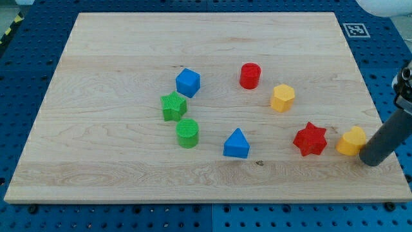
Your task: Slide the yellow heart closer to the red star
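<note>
The yellow heart point(351, 141) lies near the board's right edge, low in the view. The red star point(310, 138) sits just to its left, a small gap between them. My tip point(371, 159) is the lower end of the dark rod coming in from the view's right. It stands right against the heart's right side, slightly below it.
A yellow hexagon point(282, 98) and a red cylinder point(250, 75) lie above the star. A blue triangle point(236, 144) is left of the star. A blue cube point(188, 82), a green star point(173, 106) and a green cylinder point(187, 133) sit mid-left. The board's right edge point(380, 116) is close to the rod.
</note>
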